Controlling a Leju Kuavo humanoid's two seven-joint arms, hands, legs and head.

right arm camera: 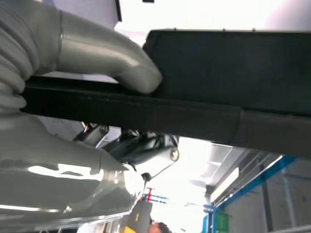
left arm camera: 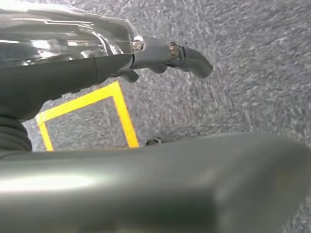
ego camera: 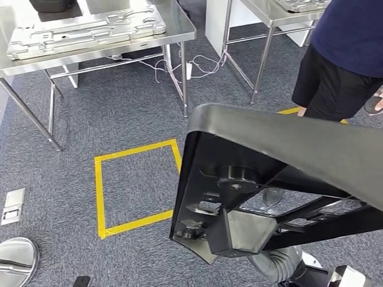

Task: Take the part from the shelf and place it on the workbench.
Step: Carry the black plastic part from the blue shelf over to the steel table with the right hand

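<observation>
Carpet [ego camera: 135,101], grey and speckled, runs under everything, and the yellow tape square [ego camera: 135,185] stuck to it serves as the landmark here. Beyond the square stands a steel table [ego camera: 181,27] carrying a pressed silver panel [ego camera: 85,27]; a second table [ego camera: 266,15] stands further off to the far right, and a person in dark clothes [ego camera: 339,60] stands beyond the square's right side. The part [ego camera: 280,173], a large black moulded frame with ribs, bosses and open cut-outs, hangs in the air just right of the square, tilted, with its near corner overlapping the tape in the head view. It looks stiff and fairly light for its size, but broad and awkward, so it is likely to swing or twist if held at one point; the thick outer edge seems the safest place to hold, not the thin inner struts. The right hand [right arm camera: 110,68] clamps that edge, its thumb pressed on one face and its darker fingers [right arm camera: 146,150] curled beneath. The left hand [left arm camera: 161,53] shows dark fingers extended over the carpet near the square's corner, with a broad blurred grey surface close by; I cannot tell whether it holds anything. No containers are visible.
</observation>
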